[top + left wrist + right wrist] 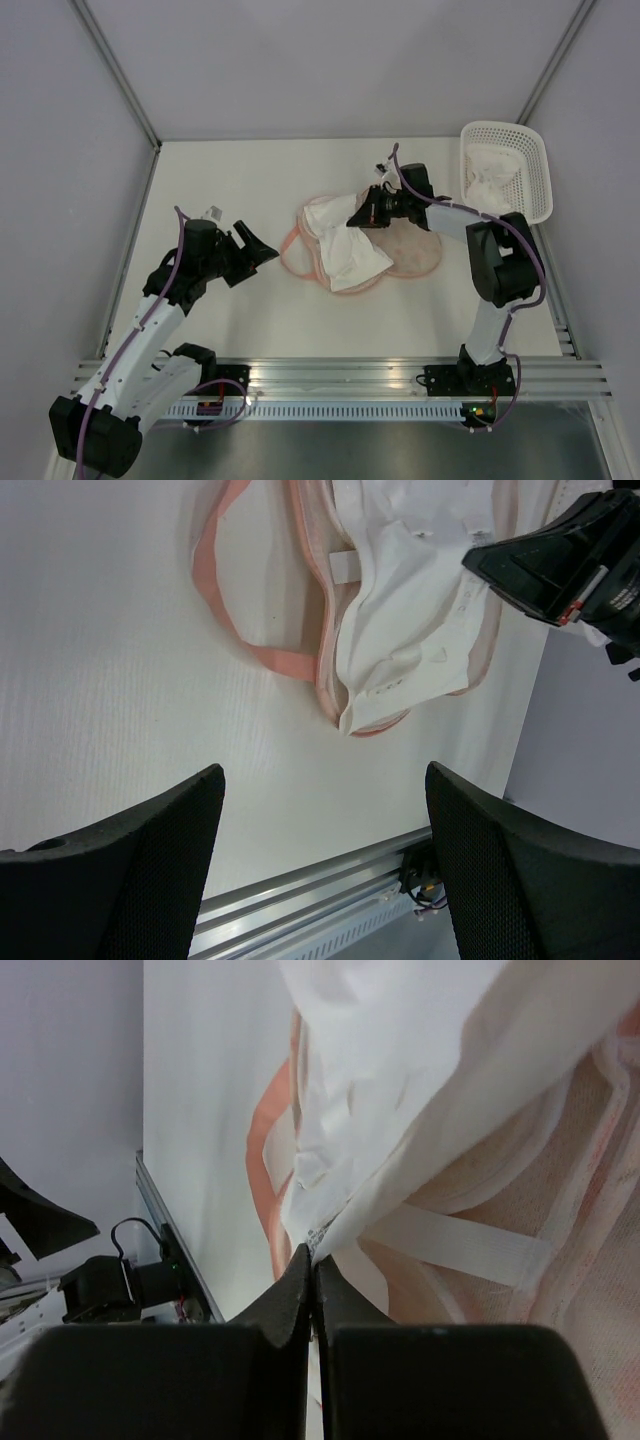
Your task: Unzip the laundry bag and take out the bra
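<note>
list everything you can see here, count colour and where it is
laundry bag: one, cream with pink trim, middle of the table
bra: one, white, lying across the laundry bag, partly out of it
basket: one, white lattice, far right corner
cloth: one bundle, white, inside the basket
table: one, white
rail: one, silver, along the near edge
left hand: one, black, open, left of the bag, holding nothing
right hand: one, black, shut on the bra's edge
</note>
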Controlling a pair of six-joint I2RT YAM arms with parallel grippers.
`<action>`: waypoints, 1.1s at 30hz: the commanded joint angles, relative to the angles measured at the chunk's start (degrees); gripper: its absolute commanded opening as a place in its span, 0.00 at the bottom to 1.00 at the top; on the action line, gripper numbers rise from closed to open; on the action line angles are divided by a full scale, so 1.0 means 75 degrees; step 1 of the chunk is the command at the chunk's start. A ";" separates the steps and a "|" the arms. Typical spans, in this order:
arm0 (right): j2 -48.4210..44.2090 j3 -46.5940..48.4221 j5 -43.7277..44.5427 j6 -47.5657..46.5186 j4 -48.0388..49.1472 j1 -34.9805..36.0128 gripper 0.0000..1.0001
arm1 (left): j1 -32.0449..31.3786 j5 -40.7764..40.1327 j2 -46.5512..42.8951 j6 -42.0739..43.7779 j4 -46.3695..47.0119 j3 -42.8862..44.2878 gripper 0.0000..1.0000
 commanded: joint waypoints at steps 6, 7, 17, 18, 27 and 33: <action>-0.1300 0.1467 0.1274 -0.1133 -0.1685 -0.0168 0.00 | 0.0028 -0.0091 -0.0058 0.0227 -0.0038 0.0118 0.85; -0.1440 0.1549 0.1496 -0.1217 -0.1954 -0.0191 0.01 | 0.0028 -0.0068 -0.0070 0.0227 -0.0038 0.0118 0.85; -0.2215 0.2954 0.4296 -0.1534 -0.3642 -0.0917 0.00 | 0.0039 0.0025 -0.0093 0.0285 -0.0073 0.0165 0.85; -0.2227 0.3095 0.4914 -0.1534 -0.3760 -0.0999 0.00 | 0.0028 0.0037 -0.0081 0.0309 -0.0062 0.0188 0.85; -0.2064 0.4713 0.7720 -0.1675 -0.5119 -0.2205 0.01 | 0.0028 0.0154 0.0164 0.0450 -0.0038 0.0388 0.85; -0.1396 0.5534 0.9488 -0.1850 -0.5496 -0.2863 0.01 | 0.0028 0.0342 0.0422 0.0496 0.0196 0.0376 0.85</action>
